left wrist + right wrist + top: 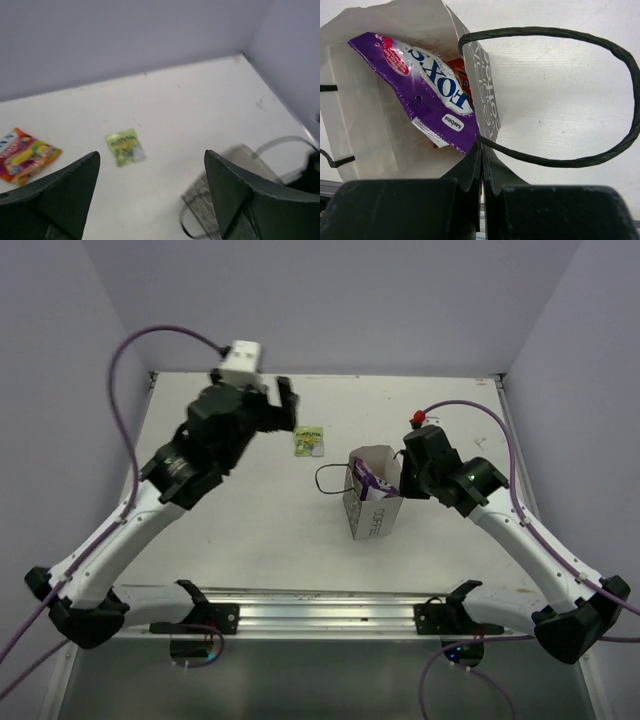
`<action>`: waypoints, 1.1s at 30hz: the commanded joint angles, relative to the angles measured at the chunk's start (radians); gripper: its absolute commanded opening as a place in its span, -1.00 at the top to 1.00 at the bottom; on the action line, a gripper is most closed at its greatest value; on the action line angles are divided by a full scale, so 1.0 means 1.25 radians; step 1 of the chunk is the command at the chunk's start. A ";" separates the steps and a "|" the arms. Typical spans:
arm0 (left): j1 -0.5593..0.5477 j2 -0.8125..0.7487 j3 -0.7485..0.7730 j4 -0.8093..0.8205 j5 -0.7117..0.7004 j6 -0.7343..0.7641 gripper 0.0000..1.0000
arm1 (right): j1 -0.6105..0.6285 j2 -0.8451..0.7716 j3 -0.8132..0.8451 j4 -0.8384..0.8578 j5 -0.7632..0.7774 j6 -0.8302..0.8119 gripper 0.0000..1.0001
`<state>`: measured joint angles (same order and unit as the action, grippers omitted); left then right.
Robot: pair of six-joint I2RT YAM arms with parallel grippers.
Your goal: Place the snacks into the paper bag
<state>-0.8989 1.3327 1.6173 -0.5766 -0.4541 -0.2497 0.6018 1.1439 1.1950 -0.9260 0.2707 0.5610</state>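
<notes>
Left tool (151, 162): its 2 fingers stand wide apart and hold nothing. It hangs above the counter (200, 105).
Right tool (481, 152): its fingers are pressed together. They appear to pinch the rim of the paper bag (375, 115) at the corner nearest to this tool.
Paper bag: it stands upright, below the left tool and to its right side.
Inside the bag: 2 snacks. The purple packet (427, 97) leans across the mouth, and the red-orange packet (459, 70) is partly hidden behind it.
Outside the bag: 2 snacks. The green packet (125, 146) lies flat ahead of the left tool, a little left of the middle of its gap. The multicolour packet (25, 155) lies beyond its left finger.
Step in hand: I judge it is to fetch the multicolour packet.
How to do it well: bring the left tool straight down with the packet centred between the fingers, then close on 1 edge, because a flat shiny packet will probably slip.
Risk: the cord handle (570, 95) and the leaning purple packet narrow the mouth, so release low inside the bag.
</notes>
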 commanded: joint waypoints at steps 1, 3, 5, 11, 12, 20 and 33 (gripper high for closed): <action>0.266 -0.100 -0.212 0.368 -0.038 -0.023 -0.82 | -0.004 -0.013 -0.005 0.005 0.001 -0.001 1.00; 0.448 0.002 -0.225 0.359 0.030 -0.043 -0.91 | -0.005 -0.008 -0.001 0.008 -0.005 -0.006 1.00; 0.522 0.116 -0.170 0.303 0.065 -0.044 -0.99 | -0.007 -0.003 0.000 0.011 -0.009 -0.011 1.00; 0.622 0.472 0.093 0.214 0.082 -0.043 -0.99 | -0.011 0.002 0.010 0.002 0.004 -0.014 1.00; 0.640 0.542 0.128 0.190 0.086 -0.047 -0.99 | -0.011 0.002 0.016 0.001 0.007 -0.016 1.00; 0.715 0.687 0.209 0.150 0.119 -0.062 -0.99 | -0.033 0.011 0.026 -0.016 0.030 -0.014 1.00; 0.741 0.702 0.054 0.164 0.146 -0.064 -0.52 | -0.059 0.047 0.034 -0.004 -0.001 -0.018 1.00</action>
<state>0.0250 2.2200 1.7340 -0.3927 -0.3141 -0.3241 0.5346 1.1828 1.2137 -0.9283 0.2699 0.5556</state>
